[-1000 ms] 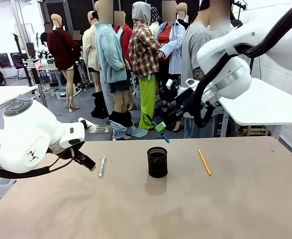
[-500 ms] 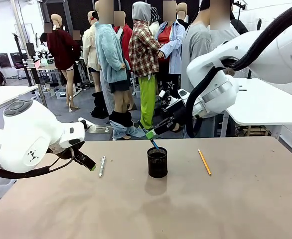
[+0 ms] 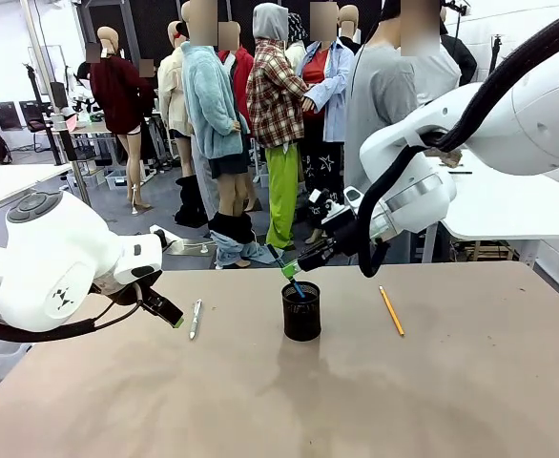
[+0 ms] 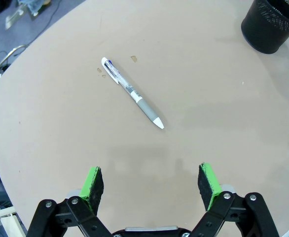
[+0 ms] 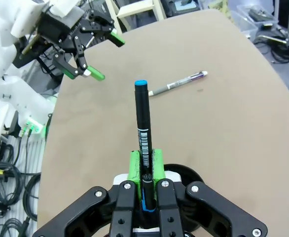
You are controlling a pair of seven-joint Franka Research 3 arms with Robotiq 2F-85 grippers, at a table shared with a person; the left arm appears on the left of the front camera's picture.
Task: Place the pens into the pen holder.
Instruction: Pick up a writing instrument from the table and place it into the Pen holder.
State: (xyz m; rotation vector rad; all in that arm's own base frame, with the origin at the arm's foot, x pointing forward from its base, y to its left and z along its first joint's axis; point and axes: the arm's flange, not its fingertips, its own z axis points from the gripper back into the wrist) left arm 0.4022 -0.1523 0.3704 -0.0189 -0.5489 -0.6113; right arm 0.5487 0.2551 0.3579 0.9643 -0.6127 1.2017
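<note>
The black mesh pen holder (image 3: 301, 312) stands at the table's middle. My right gripper (image 3: 290, 270) hovers just above its left rim, shut on the dark bluish pen (image 3: 286, 271), which slants with its lower tip inside the holder's mouth. In the right wrist view the same pen (image 5: 143, 123) stands up between the green pads (image 5: 134, 164). The white-silver pen (image 3: 196, 318) lies left of the holder, and it lies just ahead of my open left gripper (image 4: 151, 180) as the white-silver pen (image 4: 132, 92). The yellow-orange pencil (image 3: 391, 310) lies right of the holder.
A person (image 3: 394, 105) stands at the far side behind the right arm. The brown table (image 3: 289, 401) is bare toward the front. A white side table (image 3: 518, 200) stands at the right. The holder (image 4: 272, 24) sits at the left wrist view's top right.
My right gripper has come down and leftward with the dark pen, from above and beyond the holder to its rim; the pen's tip now dips into the holder. The left arm has not moved.
</note>
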